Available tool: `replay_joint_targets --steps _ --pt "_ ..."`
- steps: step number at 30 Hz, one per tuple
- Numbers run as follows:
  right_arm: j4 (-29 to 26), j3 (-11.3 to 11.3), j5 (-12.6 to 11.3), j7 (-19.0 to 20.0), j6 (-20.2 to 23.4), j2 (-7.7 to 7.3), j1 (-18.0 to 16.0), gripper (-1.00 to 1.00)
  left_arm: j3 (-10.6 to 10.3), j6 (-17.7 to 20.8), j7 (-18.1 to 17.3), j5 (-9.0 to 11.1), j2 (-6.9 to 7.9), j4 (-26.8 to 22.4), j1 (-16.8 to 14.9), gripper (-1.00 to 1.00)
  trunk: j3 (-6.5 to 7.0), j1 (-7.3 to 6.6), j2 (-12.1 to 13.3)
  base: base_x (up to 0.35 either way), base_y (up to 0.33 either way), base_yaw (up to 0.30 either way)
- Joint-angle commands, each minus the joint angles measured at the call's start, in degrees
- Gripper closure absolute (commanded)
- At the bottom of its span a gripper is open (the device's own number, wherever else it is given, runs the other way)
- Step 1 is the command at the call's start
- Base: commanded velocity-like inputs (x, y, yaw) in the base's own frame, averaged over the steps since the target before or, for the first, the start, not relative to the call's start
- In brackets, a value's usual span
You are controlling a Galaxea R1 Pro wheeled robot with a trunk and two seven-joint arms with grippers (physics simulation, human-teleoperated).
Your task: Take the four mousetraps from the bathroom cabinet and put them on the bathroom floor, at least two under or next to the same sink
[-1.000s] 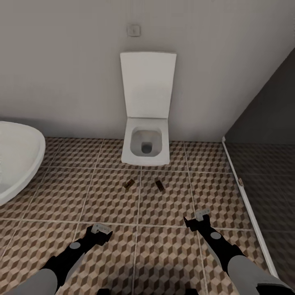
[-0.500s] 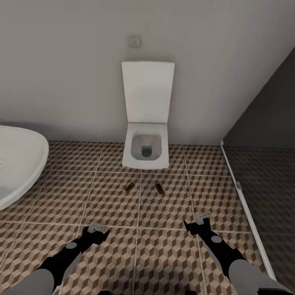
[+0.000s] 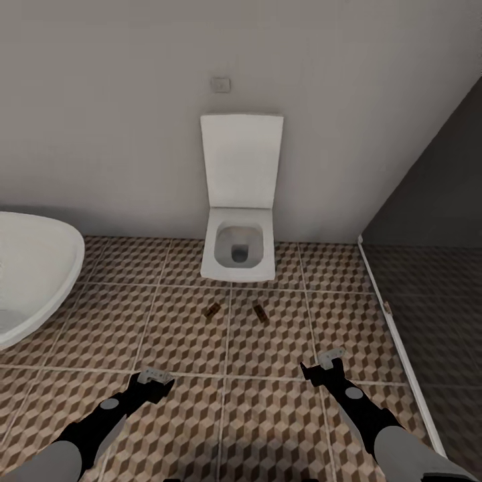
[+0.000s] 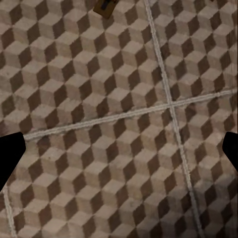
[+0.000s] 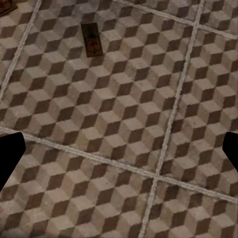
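Note:
Two mousetraps lie flat on the cube-patterned bathroom floor (image 3: 181, 335) just in front of the toilet, one to the left (image 3: 213, 310) and one to the right (image 3: 260, 312), a short gap between them. The right wrist view has the right mousetrap (image 5: 91, 39) ahead of the fingers and a corner of the other (image 5: 6, 6). In the left wrist view a mousetrap (image 4: 105, 6) is at the frame's edge. My left gripper (image 3: 155, 376) and right gripper (image 3: 328, 361) hover low over the tiles, well short of the traps, both open and empty. Cabinet and sink are out of view.
A white toilet (image 3: 237, 251) with its lid raised stands against the back wall. The white oval bathtub (image 3: 33, 281) bulges in at the left. A dark glass partition (image 3: 435, 268) with a pale floor rail (image 3: 402, 355) closes off the right side.
The whole view has shifted: toilet and traps look smaller and farther off, so the camera has risen. The left arm has swung a little outward and the traps stay put.

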Motion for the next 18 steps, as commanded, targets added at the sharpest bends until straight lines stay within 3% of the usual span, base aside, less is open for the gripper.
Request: replay_joint_targets --steps 1,8,12,13,18 --pt "0.0 -0.1 0.2 0.3 -0.2 -0.01 0.0 -1.0 -0.4 -0.3 -0.8 0.6 0.1 0.1 0.0 -1.0 0.24 -0.22 0.4 0.0 0.0 0.0" --pt "0.0 -0.2 0.2 2.0 -0.2 -0.01 0.1 -1.0 -0.2 -0.6 -6.2 0.7 1.26 0.1 0.0 -1.0 2.08 -1.76 3.2 0.0 0.0 0.0" --pt "0.0 -0.3 0.2 2.7 -0.2 -0.07 0.2 -1.0 0.1 -0.6 -7.5 1.4 1.66 0.1 0.0 -1.0 3.14 -2.64 4.8 0.0 0.0 0.0" --pt "0.0 -0.3 0.2 3.2 -0.1 -0.45 0.3 -1.0 0.3 -0.6 -8.2 2.4 2.23 0.3 0.0 -1.0 3.4 -2.86 5.2 0.0 0.0 0.0" --pt "0.0 -0.3 0.2 4.4 -0.1 -0.71 0.3 -1.0 0.4 -0.6 -9.3 2.8 2.86 0.6 0.0 -1.0 4.74 -3.96 7.2 0.0 0.0 0.0"
